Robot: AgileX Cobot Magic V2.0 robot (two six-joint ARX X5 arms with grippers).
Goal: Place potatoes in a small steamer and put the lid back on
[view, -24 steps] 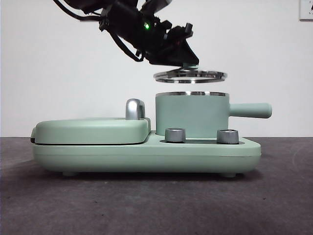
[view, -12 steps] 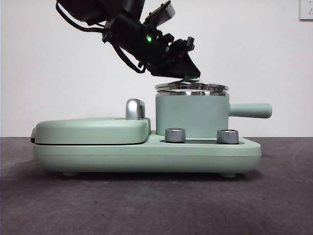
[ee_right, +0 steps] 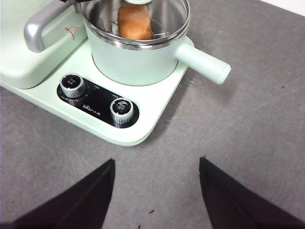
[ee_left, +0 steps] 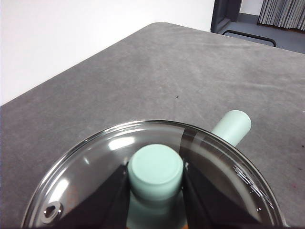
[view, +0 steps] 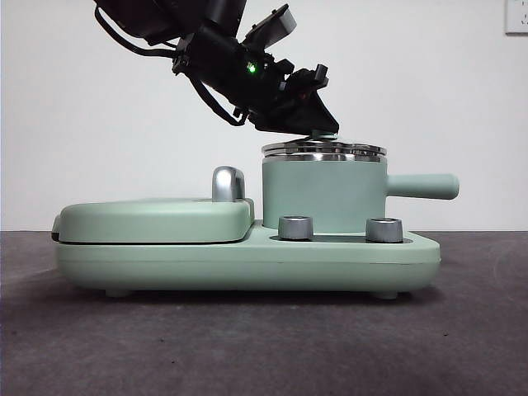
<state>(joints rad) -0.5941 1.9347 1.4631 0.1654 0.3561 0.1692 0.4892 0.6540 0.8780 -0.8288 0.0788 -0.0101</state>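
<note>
The mint-green small steamer (view: 322, 194) stands on the right half of the appliance, its straight handle (view: 425, 186) pointing right. The glass lid (view: 323, 149) lies level on its steel rim. My left gripper (view: 318, 124) comes down from the upper left and is shut on the lid's mint knob (ee_left: 156, 171), one black jaw on each side of it. In the right wrist view an orange-brown potato (ee_right: 135, 21) sits inside the steamer (ee_right: 138, 59) on a wire rack. My right gripper (ee_right: 157, 161) hangs open over the bare table, short of the appliance.
The steamer sits on a mint-green appliance base (view: 247, 256) with two steel dials (view: 295, 228) (view: 384, 229) on its front. A flat griddle cover (view: 153, 221) with a chrome handle (view: 228, 183) fills the left half. Dark grey table lies all around.
The left gripper came down with the lid, which hung above the steamer a second ago and now rests on the rim. Hardly anything has moved in the last half second.
</note>
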